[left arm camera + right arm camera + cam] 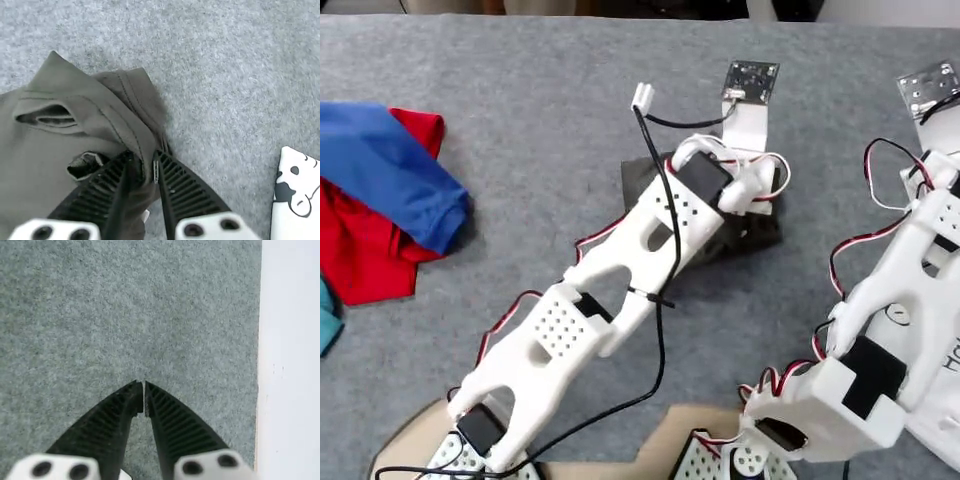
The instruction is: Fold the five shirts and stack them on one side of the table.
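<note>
The left tool [142,162] pinches a fold of the olive shirt [65,145] at mid-desk [520,80], while the right tool [144,390] hangs pressed together over grey felt. A blue shirt [390,170] and a red shirt [370,255] lie heaped at the left. Folding appears under way, and the pinched edge next needs letting go.

A grey felt cover [550,150] lies beneath me, its nap flecked and even. At the near edge I see a tan board [405,438]. A plain white surface [290,360] borders the felt on one side.
</note>
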Tool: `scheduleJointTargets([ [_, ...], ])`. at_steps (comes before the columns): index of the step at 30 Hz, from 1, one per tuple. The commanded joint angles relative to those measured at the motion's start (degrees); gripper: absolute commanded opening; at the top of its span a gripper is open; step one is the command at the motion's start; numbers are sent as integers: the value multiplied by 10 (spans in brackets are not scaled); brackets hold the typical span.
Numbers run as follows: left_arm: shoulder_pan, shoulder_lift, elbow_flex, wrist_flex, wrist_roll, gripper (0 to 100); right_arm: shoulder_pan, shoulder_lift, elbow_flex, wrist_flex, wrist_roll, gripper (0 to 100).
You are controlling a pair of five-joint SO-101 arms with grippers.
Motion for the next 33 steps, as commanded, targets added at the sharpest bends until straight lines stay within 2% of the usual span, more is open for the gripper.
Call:
scheduleJointTargets([
  [1, 12, -2, -35, -26, 5, 18, 7, -3, -29, -3, 5, 26],
  [6, 25, 11, -31, -46, 5, 23, 7, -3, -29, -3, 5, 26],
  [9, 25, 29, -35, -50, 18, 122, 3, -3, -24, 0, 5, 26],
  [12, 18, 34, -47, -49, 98, 216, 3, -3, -20, 0, 18, 26],
  [15, -2, 34, -86, -33, 159, 245, 3, -4, -15, 1, 33, 27],
  [20, -73, 34, -179, 23, 108, 233, -11, -7, -17, 23, 33, 27],
  [25, -174, 40, -186, 76, 78, 100, -64, -9, -43, 107, 32, 27],
  [29, -183, 48, -143, 108, 76, 18, -150, -7, -47, 153, 30, 27],
  [33, -185, 72, -133, 120, 81, 19, -241, 7, -35, 154, 32, 27],
])
